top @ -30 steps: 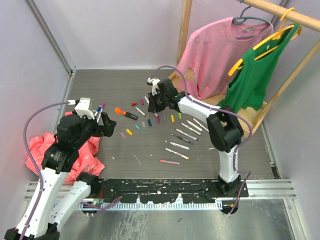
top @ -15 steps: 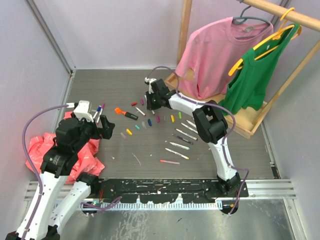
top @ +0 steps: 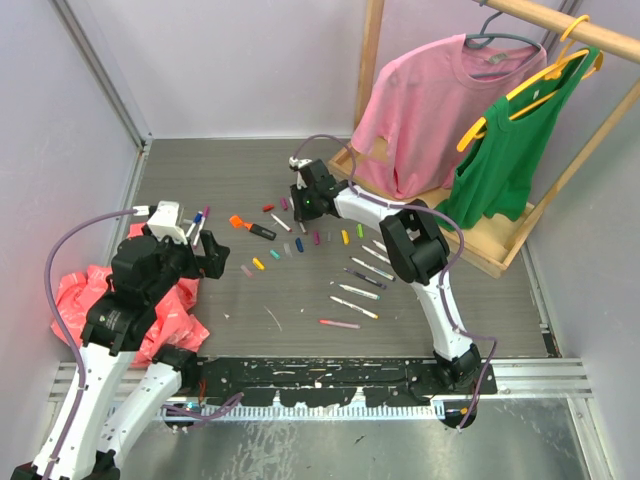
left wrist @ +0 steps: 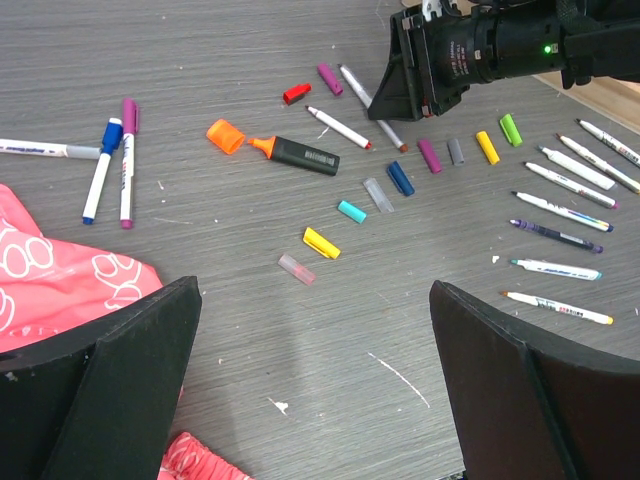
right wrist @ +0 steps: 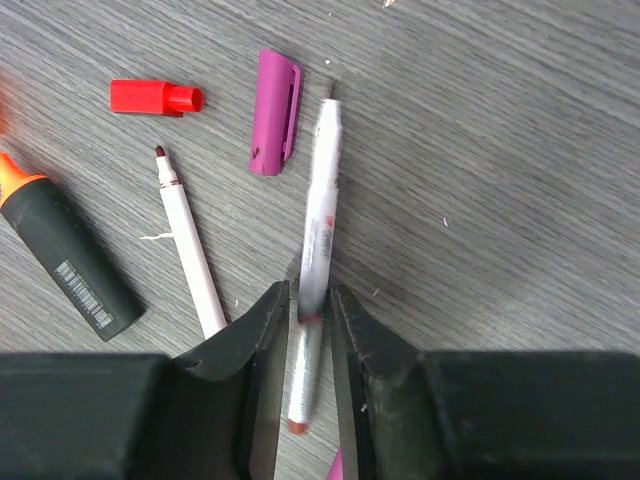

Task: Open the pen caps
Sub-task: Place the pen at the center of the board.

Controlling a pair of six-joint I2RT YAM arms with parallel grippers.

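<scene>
My right gripper (top: 303,207) (right wrist: 305,300) is down at the floor among the far pens, its jaws slightly open around a white pen (right wrist: 318,215) with a reddish-brown end. A purple cap (right wrist: 275,110) and a red cap (right wrist: 155,97) lie just beyond it. An uncapped white pen (right wrist: 190,250) and the orange-black marker (right wrist: 70,255) lie to its left. More loose caps, among them yellow (left wrist: 321,242), teal (left wrist: 351,211) and blue (left wrist: 400,178), lie in a curved row. Several uncapped pens (left wrist: 560,210) lie to the right. My left gripper (top: 205,250) (left wrist: 320,400) is open and empty above bare floor.
Capped blue and purple pens (left wrist: 110,160) lie at the left, near a crumpled pink cloth (top: 150,310). An orange cap (left wrist: 225,135) lies by the marker. A wooden clothes rack (top: 500,235) with a pink shirt (top: 430,100) and a green top (top: 510,150) stands at the back right.
My right gripper has shifted a little to the left over the far pens and its elbow has folded inward. The left arm has barely moved.
</scene>
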